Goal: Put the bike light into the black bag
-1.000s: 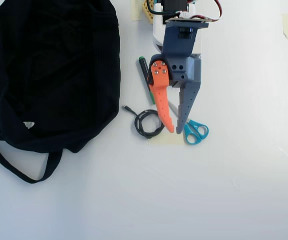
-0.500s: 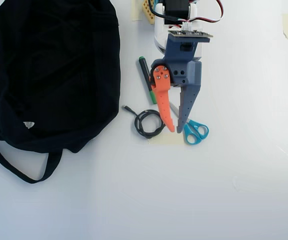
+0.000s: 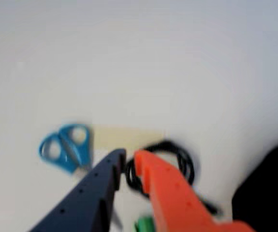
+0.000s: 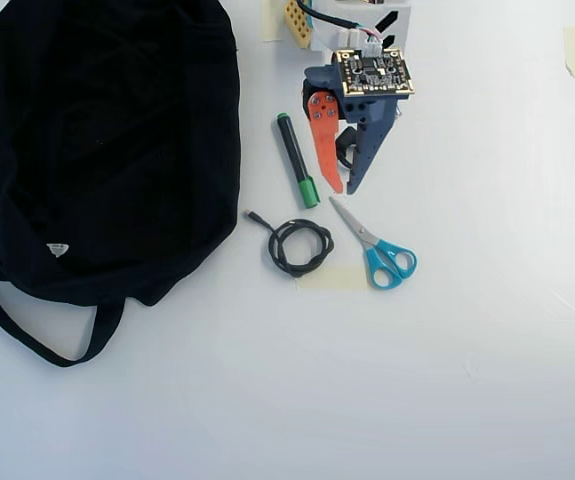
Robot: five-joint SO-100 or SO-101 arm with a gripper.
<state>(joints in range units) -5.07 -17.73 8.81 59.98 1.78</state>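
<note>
The black bag (image 4: 97, 150) lies slumped at the left of the overhead view, its strap trailing toward the bottom left and a small white label on its lower part. In the wrist view only its dark edge (image 3: 269, 193) shows at the right. The bike light is partly visible behind the gripper's fingers in the overhead view. My gripper (image 4: 344, 190) hangs near the arm's base at the top centre, orange and blue fingers almost touching, with nothing between them. In the wrist view the gripper (image 3: 129, 157) points down at the table just above the coiled cable.
A green-tipped black marker (image 4: 295, 160) lies left of the gripper. Below it are a coiled black cable (image 4: 300, 247) and blue-handled scissors (image 4: 382, 255) beside a tape patch (image 4: 332, 278). The wrist view shows the scissors (image 3: 66, 147) and the cable (image 3: 177, 159).
The gripper has drawn back toward the arm's base at the top of the overhead view, uncovering the marker and the scissors' blades. Nothing on the table moved.
</note>
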